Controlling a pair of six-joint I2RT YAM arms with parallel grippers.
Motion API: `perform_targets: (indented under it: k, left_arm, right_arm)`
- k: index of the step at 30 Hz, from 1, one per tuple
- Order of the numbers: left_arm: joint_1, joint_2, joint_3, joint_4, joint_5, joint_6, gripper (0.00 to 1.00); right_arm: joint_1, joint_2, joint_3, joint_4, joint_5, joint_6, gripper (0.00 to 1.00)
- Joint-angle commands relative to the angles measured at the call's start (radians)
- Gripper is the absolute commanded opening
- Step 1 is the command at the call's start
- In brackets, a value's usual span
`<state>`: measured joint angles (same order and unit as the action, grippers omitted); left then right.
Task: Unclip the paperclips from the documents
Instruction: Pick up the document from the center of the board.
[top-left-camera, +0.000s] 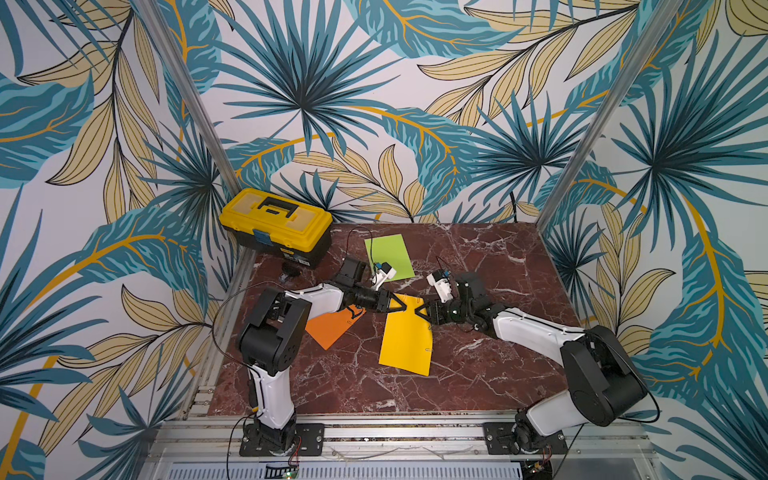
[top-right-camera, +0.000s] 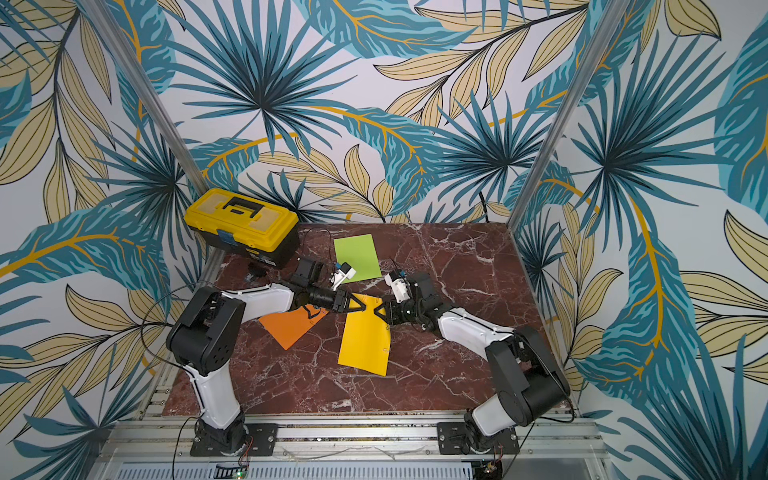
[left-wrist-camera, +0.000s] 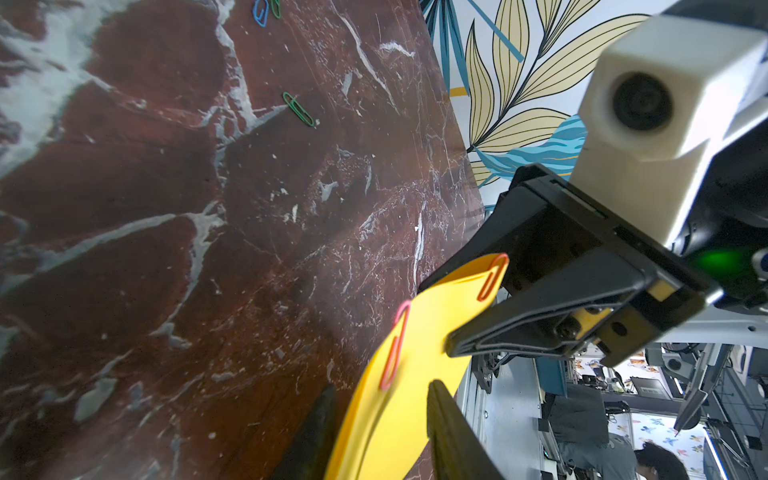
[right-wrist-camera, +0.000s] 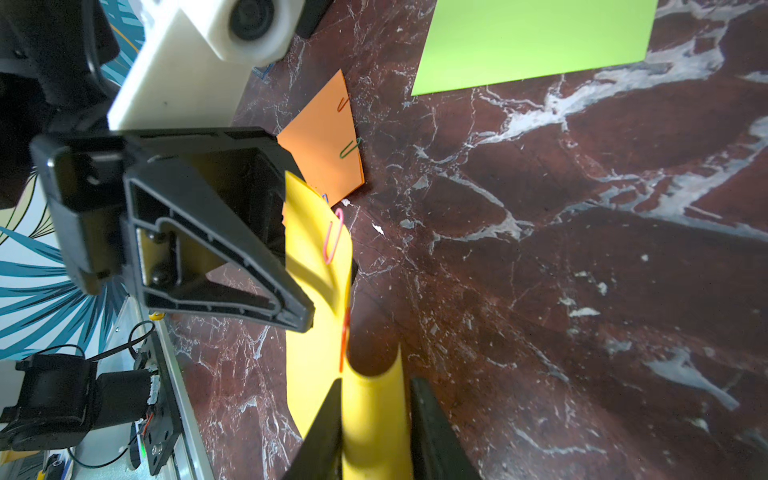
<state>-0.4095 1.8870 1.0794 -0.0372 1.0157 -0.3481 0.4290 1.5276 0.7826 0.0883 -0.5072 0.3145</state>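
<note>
The yellow document (top-left-camera: 407, 340) (top-right-camera: 365, 340) lies mid-table with its far edge lifted. My right gripper (top-left-camera: 420, 311) (right-wrist-camera: 376, 381) is shut on that edge, which curls into a roll between its fingers. My left gripper (top-left-camera: 400, 305) (left-wrist-camera: 381, 388) faces it, and its fingers stand apart on either side of the bowed yellow edge (left-wrist-camera: 395, 419). A pink paperclip (left-wrist-camera: 395, 345) (right-wrist-camera: 333, 235) and a red paperclip (left-wrist-camera: 492, 276) (right-wrist-camera: 344, 340) sit on this edge. The orange document (top-left-camera: 332, 328) (right-wrist-camera: 324, 145) carries a green clip (right-wrist-camera: 350, 147) and a red clip (right-wrist-camera: 343, 103). The lime green document (top-left-camera: 388, 253) (right-wrist-camera: 536, 37) lies flat farther back.
A yellow toolbox (top-left-camera: 276, 226) (top-right-camera: 241, 226) stands at the back left corner. Loose clips lie on the marble table: two green ones (left-wrist-camera: 298, 109) and a blue one (left-wrist-camera: 260, 11). Metal frame posts and patterned walls close in three sides.
</note>
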Motion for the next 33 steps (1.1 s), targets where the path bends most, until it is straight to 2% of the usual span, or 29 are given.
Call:
perform_targets:
  k: [1,8,23,27,33]
  left_arm:
    - [-0.012,-0.035,-0.007,0.031,0.028,0.011,0.37]
    - [-0.021,-0.039,-0.013,0.059,0.032,-0.007,0.35]
    - [-0.02,-0.066,-0.022,0.059,-0.01,-0.012,0.06]
    - [-0.02,-0.072,-0.026,0.059,-0.014,-0.008,0.0]
    - [-0.026,-0.072,-0.034,0.059,-0.017,0.008,0.0]
  right_arm:
    - [-0.008,0.021,-0.011,0.043,-0.025,0.015,0.27]
    - [-0.01,0.032,-0.023,0.085,-0.031,0.044,0.27]
    - [-0.015,0.029,-0.038,0.075,-0.019,0.048,0.27]
    - [-0.019,0.024,-0.036,0.066,-0.019,0.047,0.31]
    - [-0.022,0.011,-0.026,0.031,-0.012,0.032,0.4]
